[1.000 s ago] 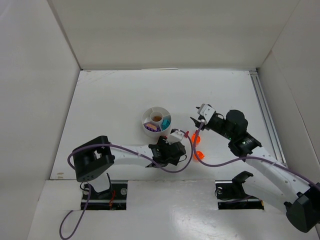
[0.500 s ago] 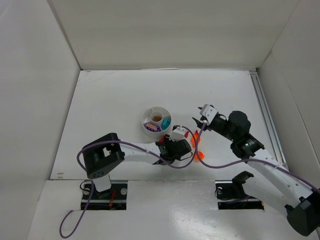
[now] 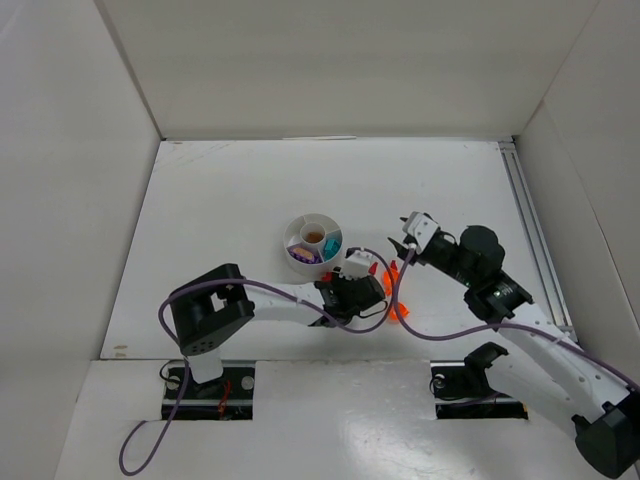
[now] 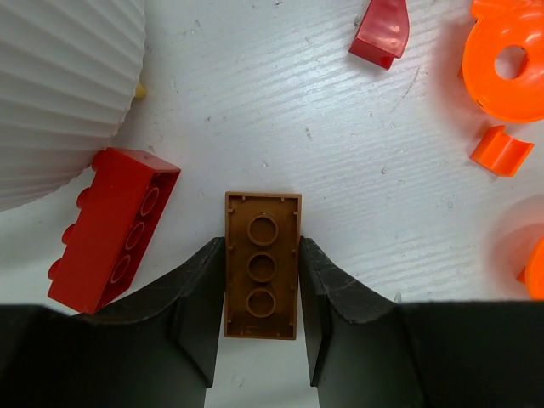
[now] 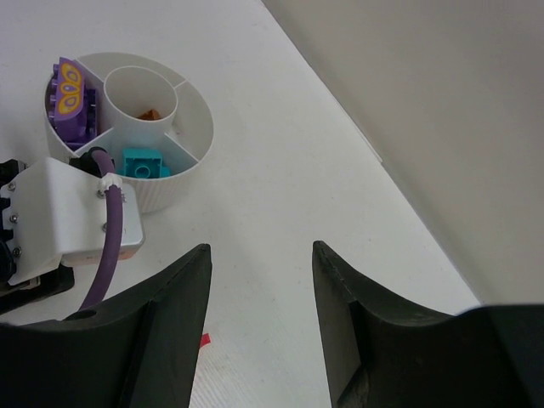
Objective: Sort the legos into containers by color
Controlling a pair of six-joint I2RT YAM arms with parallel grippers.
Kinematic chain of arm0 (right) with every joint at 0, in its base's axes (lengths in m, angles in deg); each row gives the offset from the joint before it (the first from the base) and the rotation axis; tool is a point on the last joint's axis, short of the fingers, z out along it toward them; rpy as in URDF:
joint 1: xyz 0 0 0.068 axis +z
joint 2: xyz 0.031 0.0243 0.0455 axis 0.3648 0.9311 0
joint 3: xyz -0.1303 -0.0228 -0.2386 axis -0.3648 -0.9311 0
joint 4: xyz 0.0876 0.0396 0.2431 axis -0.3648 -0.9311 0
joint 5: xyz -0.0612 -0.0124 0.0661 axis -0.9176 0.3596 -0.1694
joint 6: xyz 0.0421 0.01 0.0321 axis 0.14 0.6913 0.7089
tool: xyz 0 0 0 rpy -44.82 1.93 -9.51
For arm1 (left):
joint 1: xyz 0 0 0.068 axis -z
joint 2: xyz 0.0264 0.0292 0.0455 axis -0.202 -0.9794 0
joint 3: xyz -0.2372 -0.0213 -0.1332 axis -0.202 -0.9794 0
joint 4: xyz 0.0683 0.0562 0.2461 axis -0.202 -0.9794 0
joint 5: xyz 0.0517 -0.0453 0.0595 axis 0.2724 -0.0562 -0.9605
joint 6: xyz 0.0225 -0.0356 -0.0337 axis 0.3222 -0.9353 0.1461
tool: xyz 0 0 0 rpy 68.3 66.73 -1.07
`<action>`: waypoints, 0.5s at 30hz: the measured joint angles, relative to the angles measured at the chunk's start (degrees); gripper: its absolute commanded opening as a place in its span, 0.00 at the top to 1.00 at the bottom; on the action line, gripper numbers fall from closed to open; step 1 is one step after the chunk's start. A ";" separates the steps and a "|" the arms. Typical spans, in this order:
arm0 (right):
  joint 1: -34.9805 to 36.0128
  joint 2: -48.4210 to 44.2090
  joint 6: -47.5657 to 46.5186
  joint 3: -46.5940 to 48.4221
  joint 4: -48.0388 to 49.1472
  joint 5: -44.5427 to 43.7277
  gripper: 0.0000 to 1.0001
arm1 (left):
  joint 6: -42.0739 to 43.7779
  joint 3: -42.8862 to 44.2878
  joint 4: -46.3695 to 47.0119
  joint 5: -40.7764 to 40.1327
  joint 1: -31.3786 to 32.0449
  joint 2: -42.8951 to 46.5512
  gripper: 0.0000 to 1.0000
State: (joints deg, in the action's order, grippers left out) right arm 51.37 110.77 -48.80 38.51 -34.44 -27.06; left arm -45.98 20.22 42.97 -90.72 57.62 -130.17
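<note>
The left arm's jaws [image 4: 262,285] are pressing on both long sides of a brown brick [image 4: 262,255], which is lying flat, studs down, on the white surface [image 4: 280,110], just beside a red brick [image 4: 115,228] that is resting by the ribbed wall of the dish [image 4: 59,85]. The pick-up step appears to be in hand, with the brick gripped but not yet lifted. The right arm's jaws [image 5: 259,259] are hanging spread and empty above the surface, looking toward the dish, where a purple brick [image 5: 70,95] and a teal brick [image 5: 140,161] are sitting in separate wedges and a small brownish piece [image 5: 150,113] is lying in the centre cup. The next move is likely calling for a straight lift clear of the red brick, then a carry over the rim to that centre cup, avoiding the nearby orange ring [image 4: 510,55].
</note>
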 measured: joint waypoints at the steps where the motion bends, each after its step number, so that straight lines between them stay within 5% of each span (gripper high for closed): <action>1: 0.00 -0.31 0.00 0.00 -0.15 -0.04 0.44 | 0.11 0.13 -0.13 0.02 0.00 0.00 0.78; 7: 0.00 -2.84 0.00 0.00 -0.76 -0.76 0.45 | 1.40 0.68 -1.25 -0.13 0.11 1.60 0.81; 15: 0.00 -11.89 0.00 0.00 -4.92 -6.12 0.45 | 6.16 0.70 3.58 -4.24 0.13 14.99 0.82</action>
State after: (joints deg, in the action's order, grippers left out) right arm 51.37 98.88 -48.80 38.51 -39.36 -33.18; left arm -39.82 20.92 46.55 -94.96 57.75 -115.17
